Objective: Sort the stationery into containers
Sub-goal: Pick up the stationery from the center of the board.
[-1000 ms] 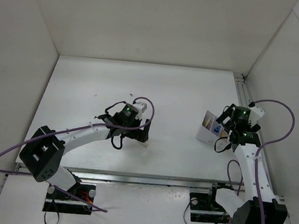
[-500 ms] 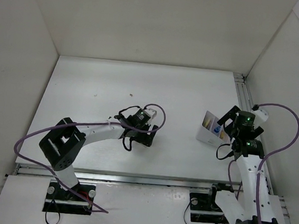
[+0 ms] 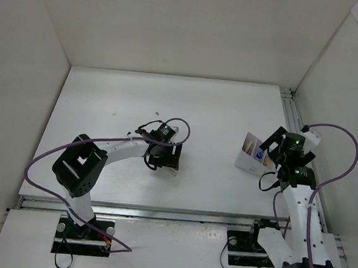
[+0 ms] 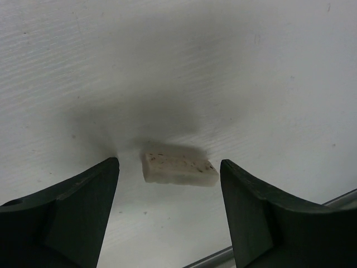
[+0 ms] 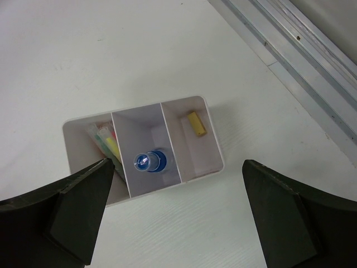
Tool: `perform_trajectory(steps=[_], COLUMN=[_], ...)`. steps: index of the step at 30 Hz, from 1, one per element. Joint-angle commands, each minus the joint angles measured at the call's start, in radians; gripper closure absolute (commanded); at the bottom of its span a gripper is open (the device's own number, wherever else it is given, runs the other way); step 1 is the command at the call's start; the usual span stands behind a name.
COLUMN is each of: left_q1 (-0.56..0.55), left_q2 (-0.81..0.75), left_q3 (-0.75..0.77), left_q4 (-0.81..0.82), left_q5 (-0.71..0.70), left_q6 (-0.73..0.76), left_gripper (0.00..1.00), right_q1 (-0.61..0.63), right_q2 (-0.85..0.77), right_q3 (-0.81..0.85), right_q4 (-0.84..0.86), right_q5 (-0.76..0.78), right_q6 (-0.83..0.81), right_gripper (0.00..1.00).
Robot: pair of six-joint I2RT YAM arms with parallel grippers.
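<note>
Left wrist view: your left gripper (image 4: 169,167) stands spread around the beige piece (image 4: 178,169), which lies flat on the table (image 4: 262,67), nearer one finger. Close now and it may skid or pop out. Farther off, the right gripper (image 5: 175,167) hovers spread above the white box (image 5: 215,134).

Matt, speckled beige piece (image 4: 178,169); smooth plastic box (image 5: 198,153)
</note>
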Motion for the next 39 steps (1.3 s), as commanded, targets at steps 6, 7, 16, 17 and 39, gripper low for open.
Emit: perform_trajectory(steps=[6, 7, 16, 17, 39], left_q1=[-0.002, -0.002, -0.002, -0.002, 0.049], left_q2=[0.038, 0.041, 0.023, 0.011, -0.367], left_q3=[0.038, 0.04, 0.044, 0.046, 0.095], left_q4=[-0.029, -0.026, -0.008, 0.001, 0.146], left_q5=[0.097, 0.103, 0.105, 0.103, -0.013], left_q6=[-0.072, -0.07, -0.052, -0.047, 0.054], left_gripper=[0.54, 0.59, 1.0, 1.0, 1.0], right_q1=[0.014, 0.016, 0.025, 0.028, 0.471], right_q2=[-0.017, -0.017, -0.049, -0.059, 0.091], right_q3=[0.004, 0.002, -0.007, -0.007, -0.032], right_q4=[0.02, 0.02, 0.015, 0.015, 0.406], right_q5=[0.018, 0.021, 0.018, 0.015, -0.842], right_q6=[-0.006, -0.004, -0.012, -0.022, -0.153], right_gripper=[0.02, 0.02, 0.02, 0.02, 0.02])
